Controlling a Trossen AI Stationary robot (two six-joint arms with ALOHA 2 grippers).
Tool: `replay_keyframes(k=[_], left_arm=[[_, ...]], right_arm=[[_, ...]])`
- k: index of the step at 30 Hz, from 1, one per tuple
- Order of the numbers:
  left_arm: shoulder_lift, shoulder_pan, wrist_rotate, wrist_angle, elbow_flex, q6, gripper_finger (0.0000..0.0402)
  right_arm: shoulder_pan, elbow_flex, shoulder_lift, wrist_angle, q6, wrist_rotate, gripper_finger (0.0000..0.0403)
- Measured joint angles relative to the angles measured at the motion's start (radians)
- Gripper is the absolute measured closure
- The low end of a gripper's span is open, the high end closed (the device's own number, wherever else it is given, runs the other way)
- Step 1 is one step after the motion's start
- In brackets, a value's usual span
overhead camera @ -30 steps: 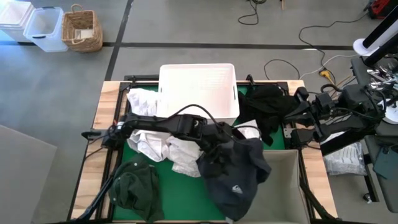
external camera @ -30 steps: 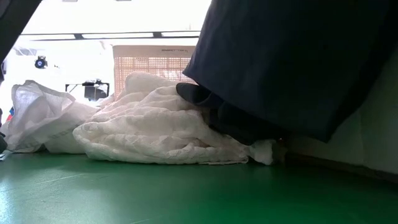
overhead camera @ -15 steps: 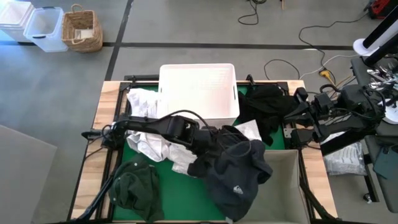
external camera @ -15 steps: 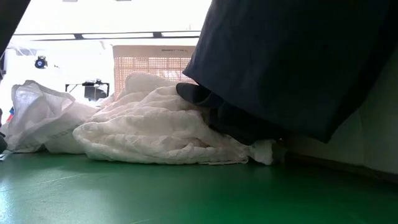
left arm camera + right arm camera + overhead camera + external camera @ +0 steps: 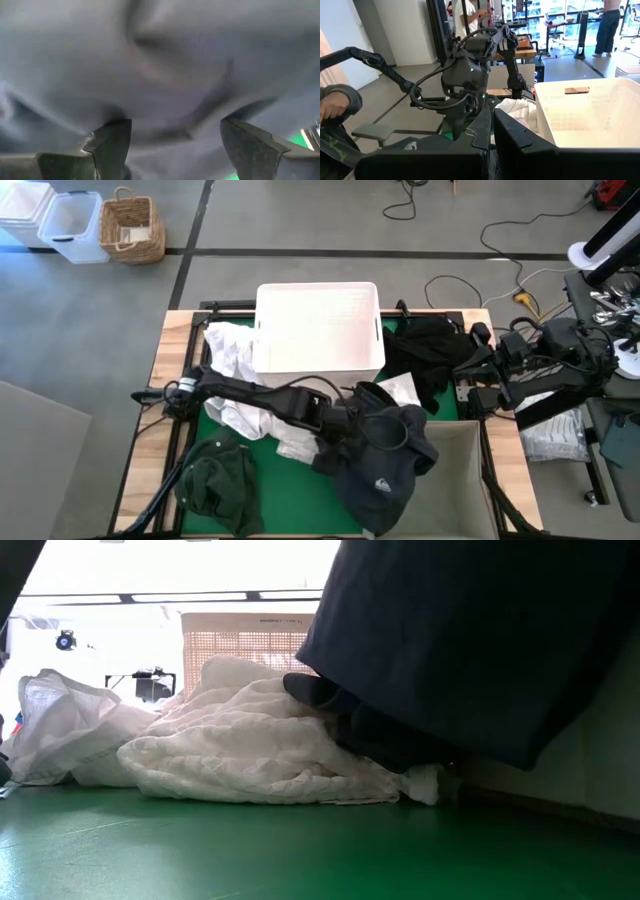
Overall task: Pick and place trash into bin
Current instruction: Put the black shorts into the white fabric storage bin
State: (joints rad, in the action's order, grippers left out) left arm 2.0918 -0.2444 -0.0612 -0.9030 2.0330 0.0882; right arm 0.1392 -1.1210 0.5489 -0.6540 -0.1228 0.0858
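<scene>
The dark grey garment [image 5: 385,465] sprawls at lower centre-right of the high view, just below the white tub [image 5: 318,328]. The left gripper [image 5: 172,145], fingers spread, presses into its left edge. Since a second ago that arm has swung lower and the cloth has bunched slightly; the right gripper [image 5: 492,132], pressed together, waits at the right edge.

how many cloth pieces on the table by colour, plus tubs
White sheets: at least 2, piled and partly hidden
Dark grey garment: 1
Dark green garment: 1
Black garment: 1
White tub: 1
Total: at least 6
</scene>
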Motion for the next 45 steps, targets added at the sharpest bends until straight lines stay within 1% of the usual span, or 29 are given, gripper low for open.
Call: replay_keyframes(k=[4,7,9,11,13,15,17,21,22,29,35,45], left_arm=[[0.000,-0.003,0.000,0.105,-0.060,-0.009,0.0120],[0.000,-0.004,0.004,0.127,-0.092,0.006,0.0124],[-0.002,-0.005,0.032,0.145,-0.119,0.012,0.0134],[-0.009,-0.008,0.067,0.154,-0.152,0.013,0.0153],[-0.015,-0.009,0.083,0.165,-0.177,0.014,0.0180],[-0.028,-0.010,0.095,0.184,-0.202,0.016,0.0219],[-0.045,-0.010,0.099,0.203,-0.219,0.017,0.0265],[-0.059,-0.011,0.103,0.213,-0.225,0.017,0.0372],[-0.061,-0.011,0.104,0.214,-0.225,0.017,0.0386],[-0.067,-0.028,0.158,0.197,-0.146,0.034,0.0400],[-0.067,-0.036,0.161,0.111,-0.012,0.056,0.0401],[-0.067,-0.037,0.158,0.091,0.206,0.133,0.0401]], right_arm=[[0.000,0.001,0.003,0.000,0.000,0.000,0.0390],[0.000,0.001,0.004,0.000,0.000,0.000,0.0390],[0.000,0.001,0.005,0.000,0.000,0.000,0.0390],[0.000,0.001,0.005,0.000,0.000,0.000,0.0390],[0.000,0.001,0.005,0.001,0.000,0.000,0.0390],[0.000,0.001,0.005,0.001,0.000,0.000,0.0390],[0.000,0.001,0.005,0.001,0.002,0.000,0.0390],[0.000,0.001,0.006,0.001,0.002,0.000,0.0390],[0.000,0.001,0.007,0.001,0.002,0.000,0.0390],[0.000,0.001,0.011,0.001,0.002,0.000,0.0390],[0.000,0.003,0.011,0.001,0.003,0.000,0.0390],[0.000,-0.004,-0.001,0.001,0.002,0.000,0.0390]])
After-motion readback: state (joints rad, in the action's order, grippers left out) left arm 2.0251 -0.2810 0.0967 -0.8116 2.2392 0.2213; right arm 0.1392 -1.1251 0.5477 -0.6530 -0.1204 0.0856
